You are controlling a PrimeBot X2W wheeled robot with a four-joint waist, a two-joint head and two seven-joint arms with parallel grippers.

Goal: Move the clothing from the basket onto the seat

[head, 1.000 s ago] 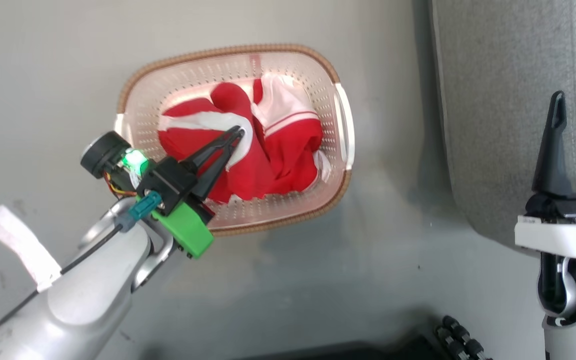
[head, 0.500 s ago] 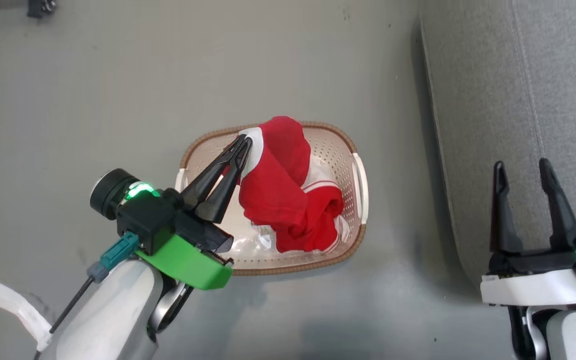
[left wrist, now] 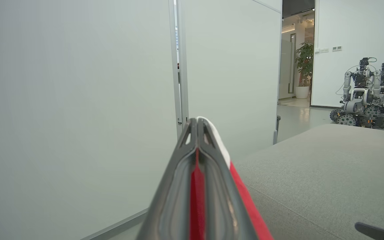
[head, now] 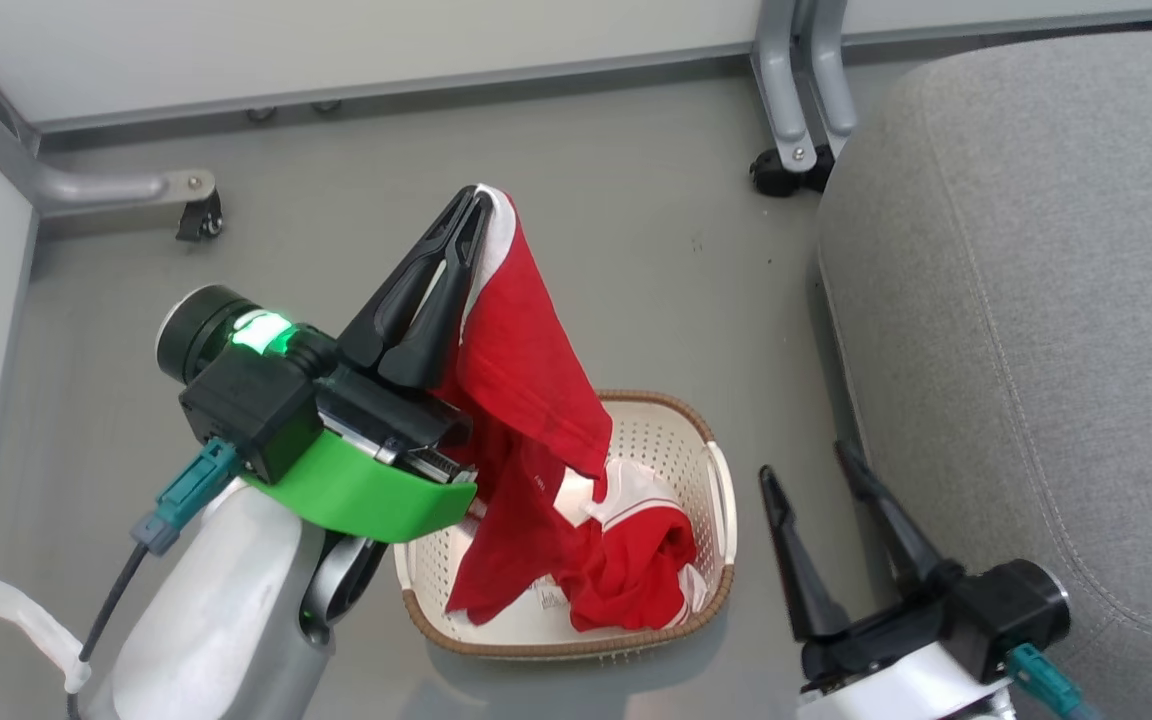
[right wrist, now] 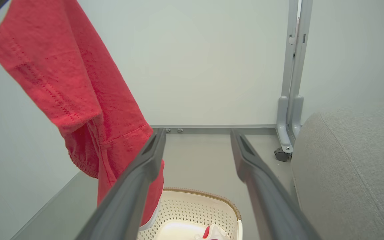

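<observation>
Grey floor [head: 636, 250] runs back to white partition panels [head: 386, 40] on castered metal feet. The head view has risen to take these in; a second ago it looked straight down on the basket. The grey seat [head: 1036, 300] fills the right. The basket [head: 671, 405] sits on the floor near it. The left gripper [head: 476, 195], a second ago down among the clothes, is now high above the basket. Its jaws are clamped on the white-edged top of the red garment [head: 521, 370], whose lower end hangs into the basket. The striped garment [head: 636, 560] lies inside. The right gripper [head: 804, 462] is spread wide and empty, between basket and seat.
</observation>
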